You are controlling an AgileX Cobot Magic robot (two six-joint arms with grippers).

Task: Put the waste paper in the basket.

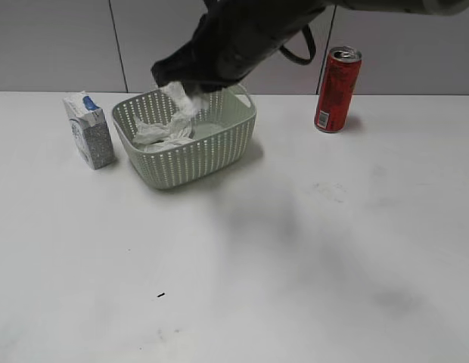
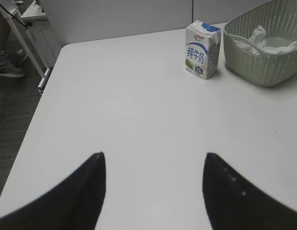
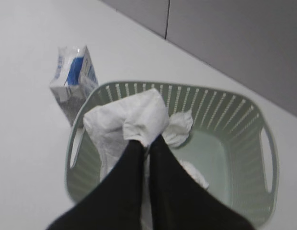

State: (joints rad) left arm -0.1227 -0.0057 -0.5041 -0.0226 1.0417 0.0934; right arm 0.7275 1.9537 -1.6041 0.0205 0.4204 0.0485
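The sage-green basket (image 1: 197,155) stands at the back left of the table; it also shows in the right wrist view (image 3: 225,120) and the left wrist view (image 2: 268,72). Crumpled white waste paper (image 1: 163,134) lies inside it. My right gripper (image 1: 181,85) is above the basket, shut on another wad of waste paper (image 3: 139,117) that hangs over the basket's inside. My left gripper (image 2: 153,155) is open and empty, high over bare table well left of the basket; it is out of the exterior view.
A grey-white carton with a blue mark (image 1: 89,128) stands just left of the basket and shows in the left wrist view (image 2: 202,48). A red drink can (image 1: 337,89) stands at the back right. The table's left edge (image 2: 38,110) is near my left gripper.
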